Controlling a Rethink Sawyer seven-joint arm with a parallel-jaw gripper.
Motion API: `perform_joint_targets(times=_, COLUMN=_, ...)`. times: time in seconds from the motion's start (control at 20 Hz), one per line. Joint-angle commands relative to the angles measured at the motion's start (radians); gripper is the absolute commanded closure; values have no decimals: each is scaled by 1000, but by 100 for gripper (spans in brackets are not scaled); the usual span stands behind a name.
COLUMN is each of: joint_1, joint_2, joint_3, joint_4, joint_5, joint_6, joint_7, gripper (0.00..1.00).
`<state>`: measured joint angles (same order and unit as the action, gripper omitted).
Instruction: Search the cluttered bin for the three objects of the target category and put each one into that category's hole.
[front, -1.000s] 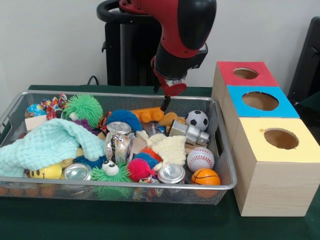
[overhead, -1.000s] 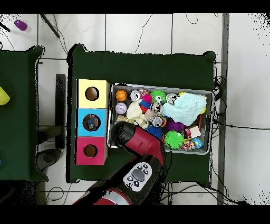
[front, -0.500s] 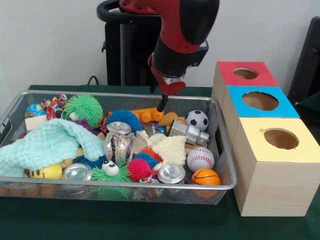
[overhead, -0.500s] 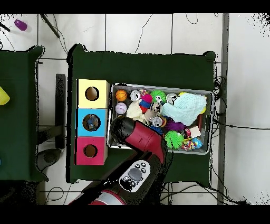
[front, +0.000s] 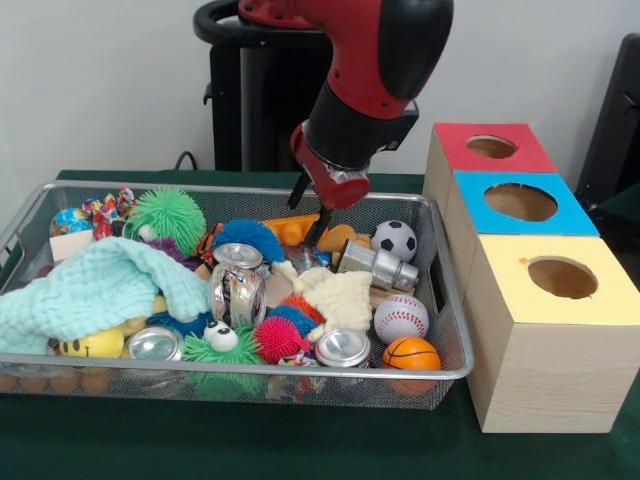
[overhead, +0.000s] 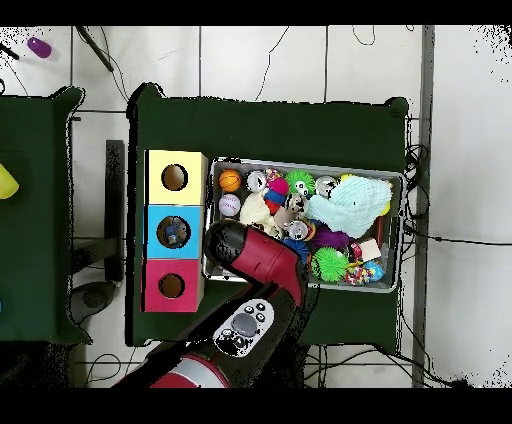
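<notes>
The wire bin (front: 240, 372) is crammed with toys. Three sports balls lie at its right end: a soccer ball (front: 394, 240), a baseball (front: 401, 318) and a basketball (front: 411, 354). My gripper (front: 307, 210) hangs tilted over the bin's far middle, just above an orange brick (front: 292, 231), and is open with nothing between its fingers. To the right stand three boxes with round holes: red (front: 490, 147), blue (front: 520, 202) and yellow (front: 562, 277). In the overhead view the arm (overhead: 250, 262) hides the gripper and the bin's corner; the basketball (overhead: 230, 181) and baseball (overhead: 230, 204) show.
A mint cloth (front: 95, 290) covers the bin's left front. Spiky balls in green (front: 167, 220), blue (front: 248, 238) and pink (front: 280, 338) lie among metal cans (front: 343, 348), a glass jar (front: 238, 285) and a metal piece (front: 378, 265). The boxes stand against the bin's right wall.
The wrist has swung left and tilted, with the gripper staying at about the same height. A second finger now shows on the left. The toys have not moved.
</notes>
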<state>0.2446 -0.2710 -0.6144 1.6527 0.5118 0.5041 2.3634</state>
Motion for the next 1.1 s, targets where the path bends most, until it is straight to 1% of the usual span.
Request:
perform_joint_targets(times=0.05, joint_1=17, joint_2=61, joint_3=75, joint_4=-13, joint_5=64, joint_6=-124, joint_7=280, gripper=0)
perform_joint_targets(times=0.25, joint_1=8, joint_2=63, joint_3=92, joint_4=6, joint_5=64, joint_6=-169, joint_7=255, gripper=0)
perform_joint_targets(times=0.4, joint_1=-7, joint_2=53, joint_3=120, joint_4=20, joint_5=68, joint_6=-164, joint_7=240, gripper=0)
perform_joint_targets(times=0.6, joint_1=-11, joint_2=58, joint_3=143, joint_4=33, joint_5=78, joint_6=-207, joint_7=244, gripper=0)
perform_joint_targets(times=0.7, joint_1=-22, joint_2=52, joint_3=173, joint_4=49, joint_5=88, joint_6=-222, joint_7=243, gripper=0)
perform_joint_targets(times=0.75, joint_1=-43, joint_2=40, joint_3=211, joint_4=67, joint_5=90, joint_6=-239, joint_7=227, gripper=0)
perform_joint_targets(times=0.85, joint_1=-65, joint_2=29, joint_3=249, joint_4=91, joint_5=90, joint_6=-260, joint_7=211, gripper=0)
perform_joint_targets(times=1.0, joint_1=-70, joint_2=33, joint_3=262, joint_4=104, joint_5=80, joint_6=-268, joint_7=202, gripper=0)
perform_joint_targets(times=1.1, joint_1=-87, joint_2=28, joint_3=286, joint_4=120, joint_5=75, joint_6=-284, joint_7=193, gripper=0)
